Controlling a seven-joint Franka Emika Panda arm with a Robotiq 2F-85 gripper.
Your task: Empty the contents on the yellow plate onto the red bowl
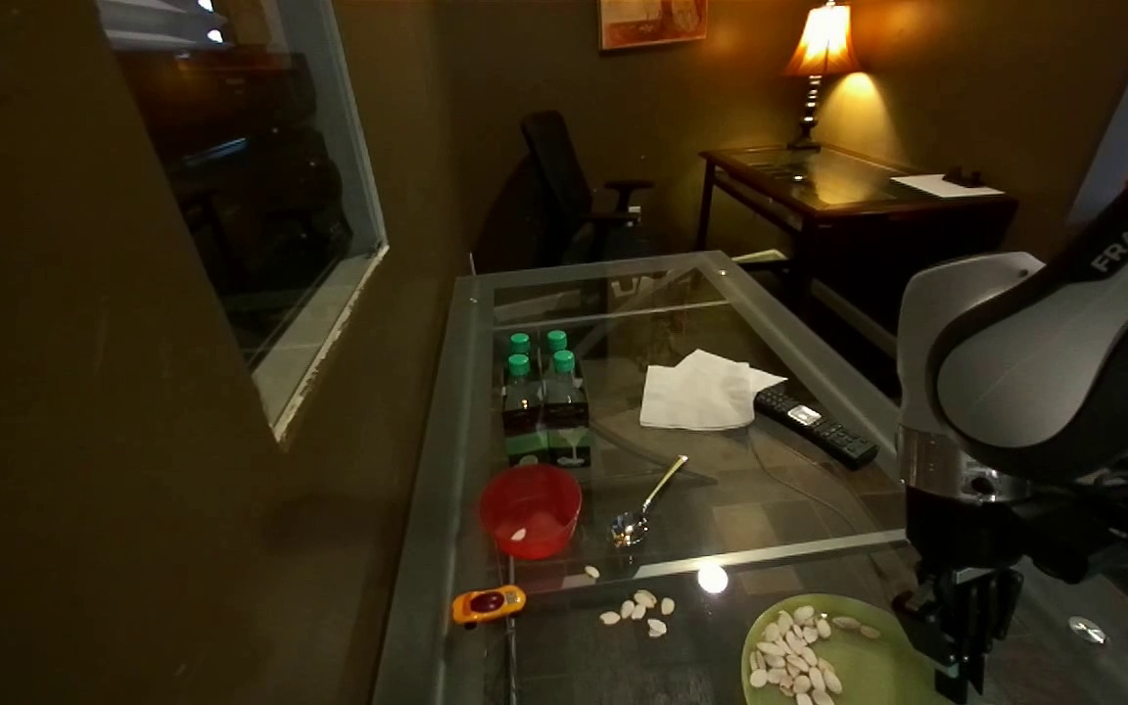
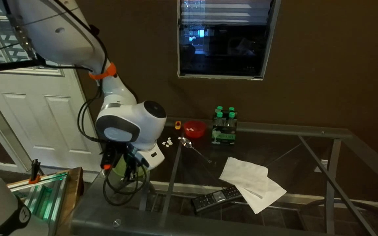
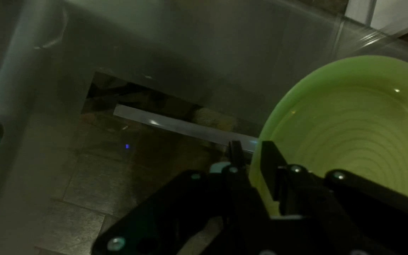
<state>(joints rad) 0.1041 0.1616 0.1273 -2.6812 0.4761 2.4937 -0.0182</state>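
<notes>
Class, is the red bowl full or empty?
Nearly empty: in both exterior views, very few pale pieces show inside the red bowl.

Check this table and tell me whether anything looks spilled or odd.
Several small whitish pieces lie loose on the glass table between the yellow plate and the red bowl. That looks like a spill, since the other pieces in view sit in the plate or bowl.

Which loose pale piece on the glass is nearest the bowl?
The lone pale piece between the red bowl and the cluster of other loose pieces.
</notes>
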